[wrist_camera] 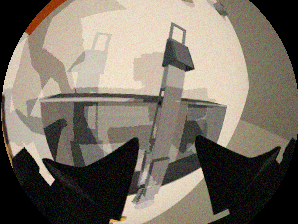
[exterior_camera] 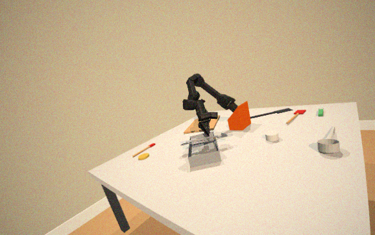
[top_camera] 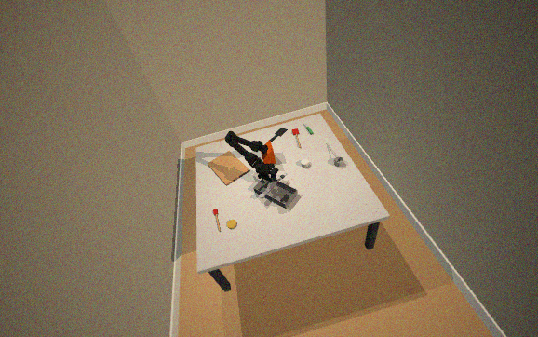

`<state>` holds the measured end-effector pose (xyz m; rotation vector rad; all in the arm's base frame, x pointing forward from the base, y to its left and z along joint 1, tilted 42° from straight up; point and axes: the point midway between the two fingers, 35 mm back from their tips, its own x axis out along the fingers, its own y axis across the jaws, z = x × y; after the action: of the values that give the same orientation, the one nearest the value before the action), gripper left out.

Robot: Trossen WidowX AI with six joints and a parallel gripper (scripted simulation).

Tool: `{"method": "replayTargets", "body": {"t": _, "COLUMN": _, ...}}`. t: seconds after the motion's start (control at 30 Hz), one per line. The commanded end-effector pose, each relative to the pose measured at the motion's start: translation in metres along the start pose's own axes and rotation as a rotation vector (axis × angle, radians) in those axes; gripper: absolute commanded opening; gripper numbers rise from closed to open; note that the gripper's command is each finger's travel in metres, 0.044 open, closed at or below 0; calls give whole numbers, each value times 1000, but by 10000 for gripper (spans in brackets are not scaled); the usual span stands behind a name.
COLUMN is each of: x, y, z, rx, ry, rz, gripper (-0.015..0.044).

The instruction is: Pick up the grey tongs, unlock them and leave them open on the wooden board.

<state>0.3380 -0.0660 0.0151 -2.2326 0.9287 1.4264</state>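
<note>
The grey tongs (exterior_camera: pixel 224 135) (wrist_camera: pixel 172 100) lie closed across the roasting tin (top_camera: pixel 292 200) (exterior_camera: pixel 204 161) (wrist_camera: pixel 215 122). Their dark hinge block and wire loop are past the tin's far rim in the wrist view; their tips are at the near side. My gripper (top_camera: pixel 272 179) (exterior_camera: pixel 207 134) (wrist_camera: pixel 167 141) points down, open and empty, just above the tongs. In the wrist view the tongs run between the two black fingers, nearer the left one at the bottom. The wooden board (top_camera: pixel 228 167) (exterior_camera: pixel 194 127) lies flat beside the tin, with nothing on it.
An orange block (top_camera: pixel 268 154) (exterior_camera: pixel 239 118) stands by the arm's base, near a black spatula (top_camera: pixel 280 132). A white cup (top_camera: pixel 305 163) (exterior_camera: pixel 272 137) and a grey pot (top_camera: pixel 339 161) (exterior_camera: pixel 328 146) stand to the right. A yellow disc (top_camera: pixel 232 223) (exterior_camera: pixel 143 156) lies at the left.
</note>
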Motion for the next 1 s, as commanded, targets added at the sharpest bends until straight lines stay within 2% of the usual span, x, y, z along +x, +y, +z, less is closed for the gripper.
{"method": "replayTargets", "body": {"t": 0.0, "x": 8, "y": 0, "z": 1, "rx": -6, "ry": -6, "rz": 1, "gripper": 260}}
{"method": "replayTargets", "body": {"t": 0.97, "x": 55, "y": 1, "z": 3, "rx": -6, "ry": -5, "rz": 1, "gripper": 260}}
